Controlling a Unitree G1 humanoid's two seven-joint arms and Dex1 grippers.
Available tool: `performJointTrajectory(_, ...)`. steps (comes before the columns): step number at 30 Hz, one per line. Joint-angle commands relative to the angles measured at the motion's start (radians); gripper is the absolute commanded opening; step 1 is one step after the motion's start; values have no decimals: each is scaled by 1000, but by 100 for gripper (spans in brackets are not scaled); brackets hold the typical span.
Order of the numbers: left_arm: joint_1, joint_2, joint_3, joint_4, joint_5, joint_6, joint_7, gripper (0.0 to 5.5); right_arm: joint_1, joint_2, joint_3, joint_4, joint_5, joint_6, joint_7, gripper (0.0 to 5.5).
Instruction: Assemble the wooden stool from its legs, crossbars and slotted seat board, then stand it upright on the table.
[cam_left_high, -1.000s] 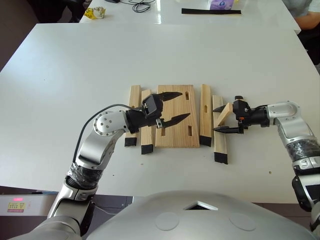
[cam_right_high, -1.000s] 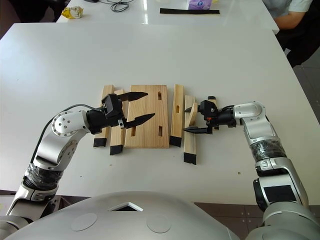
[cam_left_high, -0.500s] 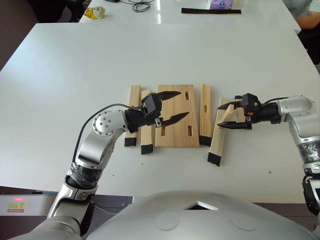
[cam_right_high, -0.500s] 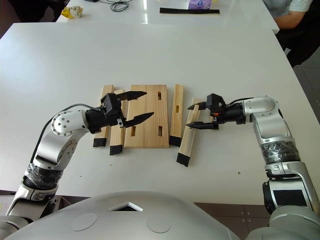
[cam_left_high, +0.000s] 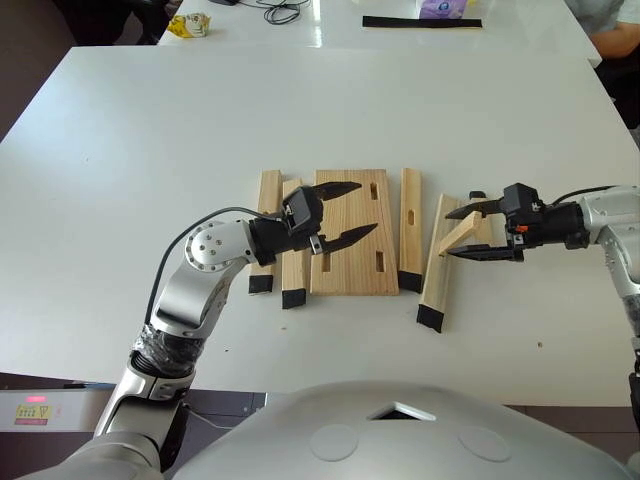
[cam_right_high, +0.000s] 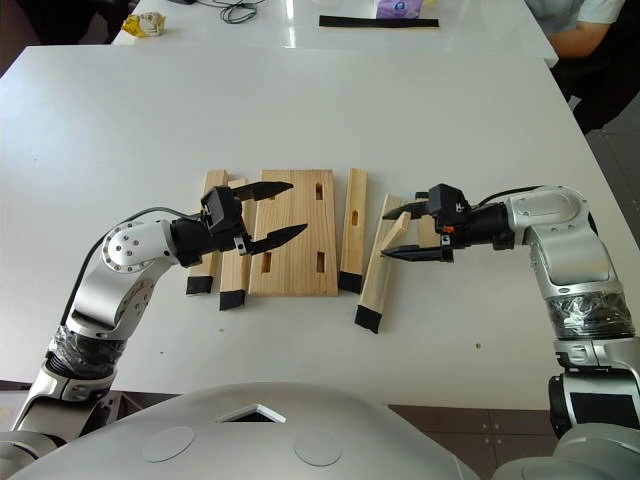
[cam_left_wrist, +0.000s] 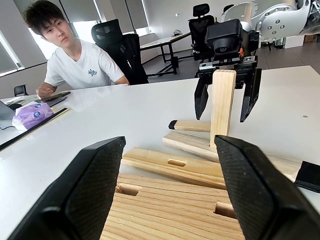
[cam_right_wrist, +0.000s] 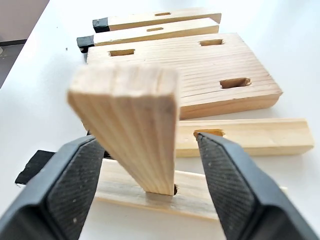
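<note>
— Which step were you on at that moment?

— Fitting a crossbar (cam_right_wrist: 132, 120) into a leg (cam_left_high: 433, 290). The crossbar stood tilted, its lower end in the leg's slot, and the leg lay flat on the table (cam_left_high: 150, 150) just right of the seat board (cam_left_high: 350, 275). I judged the job to be at an early stage: the board lay flat and the other legs (cam_left_high: 411, 230) lay loose beside it.

— And your right gripper (cam_left_high: 445, 235)?

— Its fingers (cam_right_wrist: 75, 185) stood fairly wide, one on each side of the crossbar's upper end. I could see a gap on both sides, so I was holding nothing.

— The left one?

— My left gripper (cam_left_high: 370, 207) hung spread wide over the board's left half, gripping nothing. It was well clear of the wood.

— What did the next move call for?

— As I judged it, closing on the crossbar, bringing it square to the leg and pressing it home. The leg was loose and could have slid, so it needed steadying.
</note>
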Motion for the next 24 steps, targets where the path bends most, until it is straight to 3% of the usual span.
performJointTrajectory(1,4,5,5,3,11,-9,3,330,-25,-8,-59,-68,67,52,-29,331)
performJointTrajectory(8,4,9,6,-1,9,-7,0,330,-8,-51,-133,-205,199,158,-9,331)
performJointTrajectory(16,-2,9,5,4,6,-7,-3,330,-7,69,-155,-298,283,231,-196,331)
performJointTrajectory(24,-13,10,5,9,5,-5,-8,330,62,107,-131,-325,268,219,-235,331)
